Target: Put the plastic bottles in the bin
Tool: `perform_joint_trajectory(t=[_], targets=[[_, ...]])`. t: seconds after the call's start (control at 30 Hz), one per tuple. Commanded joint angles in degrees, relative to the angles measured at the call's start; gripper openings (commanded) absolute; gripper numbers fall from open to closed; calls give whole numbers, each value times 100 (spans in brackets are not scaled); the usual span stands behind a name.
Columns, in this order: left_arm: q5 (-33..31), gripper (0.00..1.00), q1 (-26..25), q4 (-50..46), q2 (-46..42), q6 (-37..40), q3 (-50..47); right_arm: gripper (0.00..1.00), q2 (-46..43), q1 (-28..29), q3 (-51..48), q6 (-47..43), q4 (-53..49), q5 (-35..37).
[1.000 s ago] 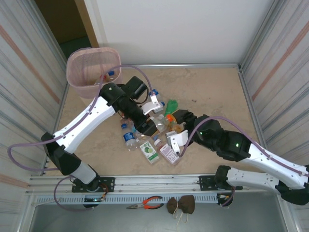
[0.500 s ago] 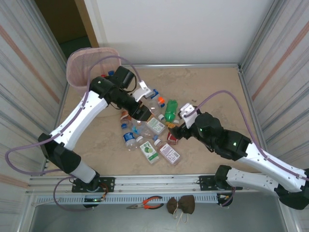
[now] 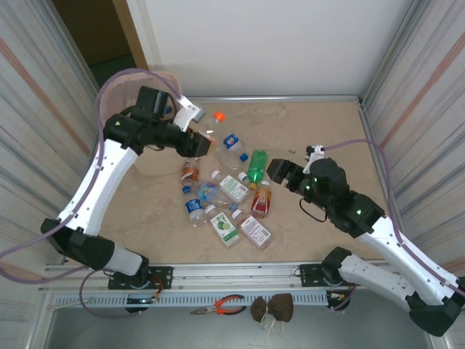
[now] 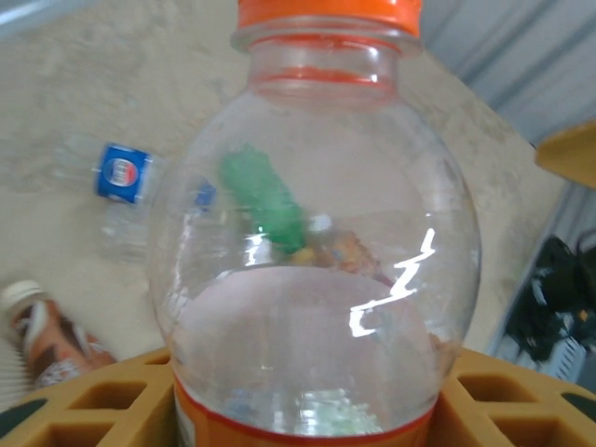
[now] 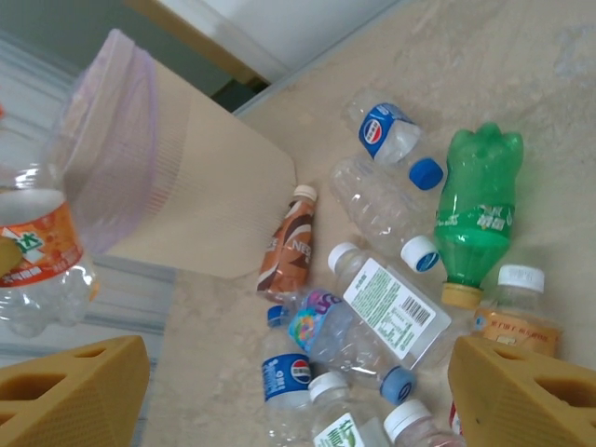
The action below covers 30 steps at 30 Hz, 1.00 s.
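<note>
Left gripper (image 3: 197,140): clamped on the clear orange-capped bottle (image 3: 209,132); in the left wrist view the bottle (image 4: 317,251) sits between the yellow pads (image 4: 521,391), cap pointing away from the wrist.
Just changed: a second ago this gripper was above the heap. Now the arm is raised and has swung toward the far-left corner, with the bottle off the table (image 3: 320,123).
Right gripper (image 3: 282,173): has backed out of the heap and hangs just right of it, jaws spread wide with nothing between the pads (image 5: 74,391).
Bin (image 3: 156,163): far-left corner, partly behind the left arm; pink mesh top and cream body show in the right wrist view (image 5: 214,186).
Held bottle versus bin: beside the bin on its right, apparently not yet over the opening.
Bottles left: about a dozen loose at mid-table, among them the green bottle (image 3: 256,166), the brown-labelled bottle (image 3: 189,171) near the bin's foot, and the blue-labelled bottle (image 3: 231,142).
Meaning for the task: one bottle is picked and in transit, and most of the work remains.
Next move, as a judgement: carry the bottle over the rim before letting go, since a release here would likely drop it outside.
</note>
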Motion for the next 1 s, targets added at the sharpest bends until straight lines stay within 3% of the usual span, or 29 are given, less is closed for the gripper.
perform_joint_trajectory(t=[0.0,0.23,0.37,0.57,0.97], targets=[[30,54,527,358,-84,-237,372,82,74,-71,327,398,-176,-389],[318,52,1704,258,311,-439,1234,81,164,-75,387,288,-177,-376],[168,52,2262,68,588,-450,1620,81,168,-79,378,261,-181,-345],[-1244,52,2574,-406,1135,-380,2076,80,259,-78,404,230,-199,-441],[-3147,56,2527,-779,1699,-423,1866,80,252,-83,426,65,-441,-342]])
